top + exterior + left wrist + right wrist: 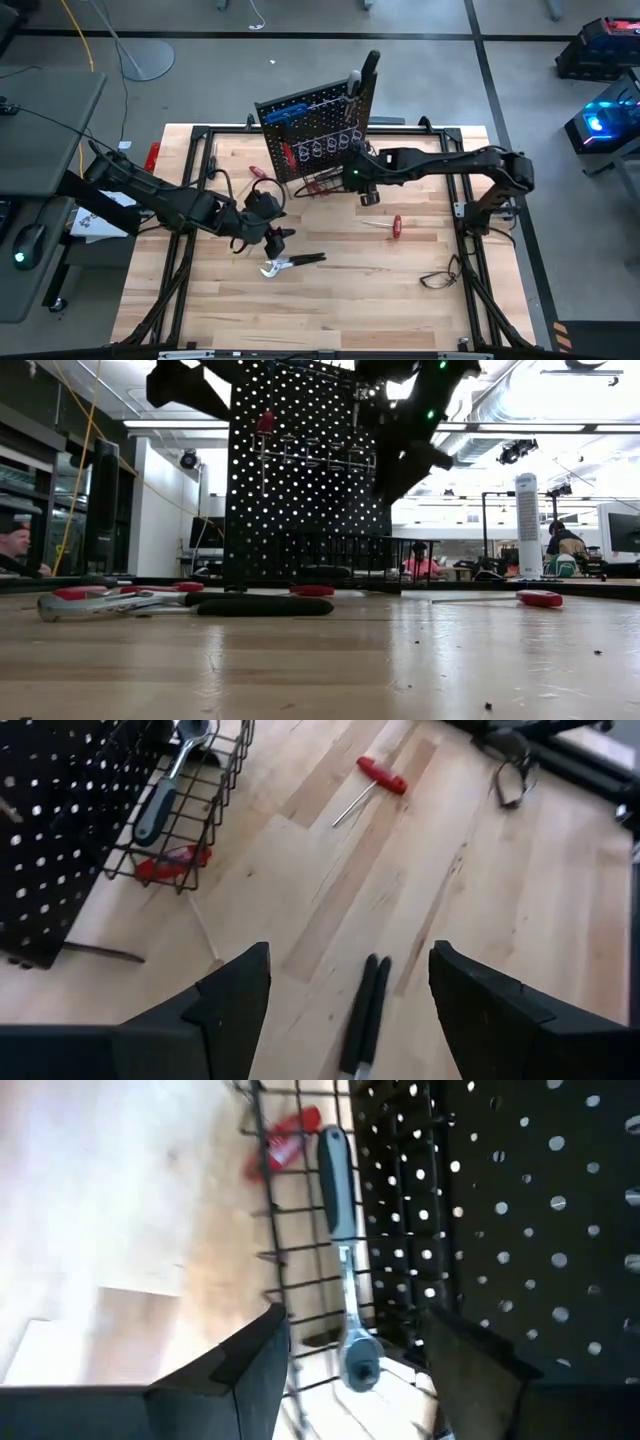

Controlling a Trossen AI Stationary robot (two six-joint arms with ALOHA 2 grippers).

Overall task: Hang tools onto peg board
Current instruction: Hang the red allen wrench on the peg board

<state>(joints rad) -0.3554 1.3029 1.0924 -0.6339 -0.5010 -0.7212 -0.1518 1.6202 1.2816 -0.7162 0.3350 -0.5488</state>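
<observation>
You've got 1 peg board w/ 1 wire basket at its foot. In the basket: 1 ratchet wrench; on the table under its edge: 1 red-handled tool. On the board: 1 red-handled screwdriver, plus blue hex keys, no. unclear. On the table in front of the board: 1 red T-handle screwdriver and 1 pr pliers. Just left of the board: 1 more red tool. 2 grippers: left gripper, right gripper.
</observation>
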